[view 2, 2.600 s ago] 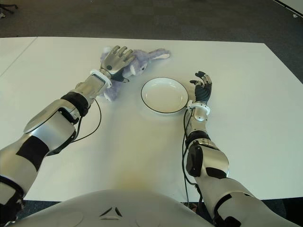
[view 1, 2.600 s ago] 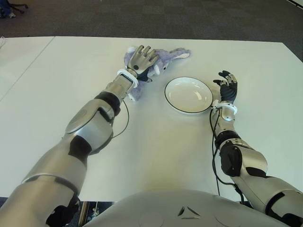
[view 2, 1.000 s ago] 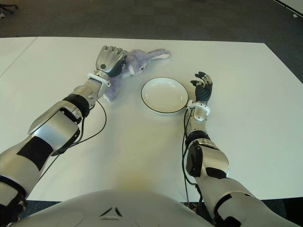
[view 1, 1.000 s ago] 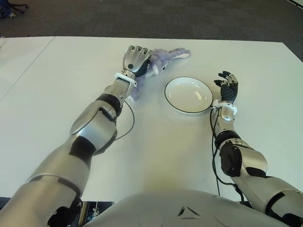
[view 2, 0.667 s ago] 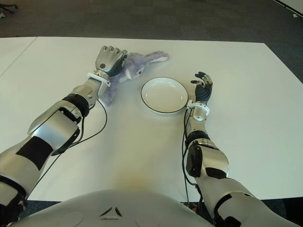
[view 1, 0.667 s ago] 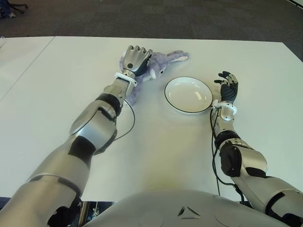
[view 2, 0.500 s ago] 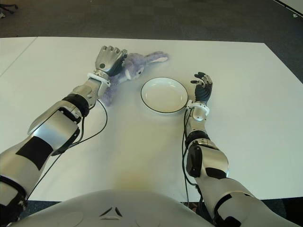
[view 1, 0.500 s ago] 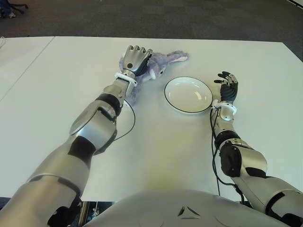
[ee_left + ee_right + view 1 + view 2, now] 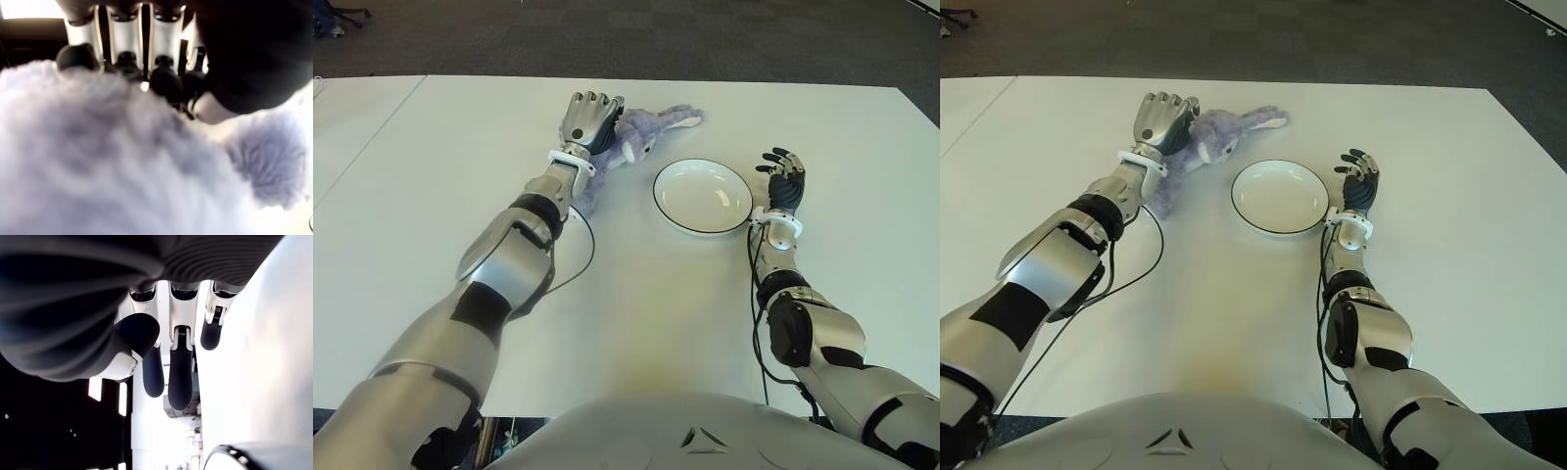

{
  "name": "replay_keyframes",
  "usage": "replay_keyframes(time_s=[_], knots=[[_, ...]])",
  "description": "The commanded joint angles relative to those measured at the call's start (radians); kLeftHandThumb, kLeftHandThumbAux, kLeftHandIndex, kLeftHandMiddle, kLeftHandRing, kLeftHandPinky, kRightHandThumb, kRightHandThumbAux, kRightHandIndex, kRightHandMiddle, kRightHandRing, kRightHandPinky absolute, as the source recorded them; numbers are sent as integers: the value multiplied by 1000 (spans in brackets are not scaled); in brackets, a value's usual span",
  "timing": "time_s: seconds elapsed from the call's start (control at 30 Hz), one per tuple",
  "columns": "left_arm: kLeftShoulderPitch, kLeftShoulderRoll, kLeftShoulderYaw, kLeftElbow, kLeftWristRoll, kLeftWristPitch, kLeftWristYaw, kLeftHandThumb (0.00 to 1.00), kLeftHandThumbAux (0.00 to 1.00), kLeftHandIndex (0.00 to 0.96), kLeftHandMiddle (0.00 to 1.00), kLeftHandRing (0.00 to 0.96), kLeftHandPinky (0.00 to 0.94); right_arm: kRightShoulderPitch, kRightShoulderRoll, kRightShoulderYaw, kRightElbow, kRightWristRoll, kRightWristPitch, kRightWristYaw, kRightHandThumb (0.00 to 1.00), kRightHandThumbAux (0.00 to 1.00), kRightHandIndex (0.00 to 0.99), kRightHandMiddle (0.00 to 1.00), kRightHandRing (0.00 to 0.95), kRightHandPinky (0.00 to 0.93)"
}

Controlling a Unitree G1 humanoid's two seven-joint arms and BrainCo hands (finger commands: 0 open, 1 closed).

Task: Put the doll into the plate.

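Note:
A purple plush rabbit doll lies on the white table, just left of and beyond the plate. My left hand sits on the doll's body, fingers curled into the fur. The doll's ears and legs stick out on either side of the hand. The white, dark-rimmed plate has nothing in it. My right hand shows just right of the plate, fingers extended and holding nothing.
A black cable loops on the table beside my left forearm. The table's far edge runs just beyond the doll, with dark carpet behind it. A second table adjoins on the left.
My left hand went from spread flat on the doll to curled on it, shifting slightly left. The doll turned a little. My right arm has not moved.

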Motion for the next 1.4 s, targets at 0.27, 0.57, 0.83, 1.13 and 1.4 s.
replay_keyframes(time_s=[0.27,0.57,0.83,1.13,1.4], knots=[[47,31,0,18,-1,-23,22,716,692,427,679,709,681,243,133,8,134,7,49,-22,1000,659,312,345,464,137],[57,74,-52,-4,46,-24,-11,428,315,0,1,1,2,247,137,9,133,5,49,-34,1000,659,310,338,464,128],[61,170,-121,-43,115,-86,27,346,218,0,0,0,0,241,141,17,132,-5,49,-55,1000,658,304,347,464,148],[59,227,-156,-86,145,-141,27,319,196,0,0,0,0,244,136,29,133,-12,53,-63,1000,657,305,359,464,153],[46,251,-183,-84,174,-162,34,299,219,0,0,0,0,249,136,39,134,-14,57,-74,1000,658,303,360,464,162]])
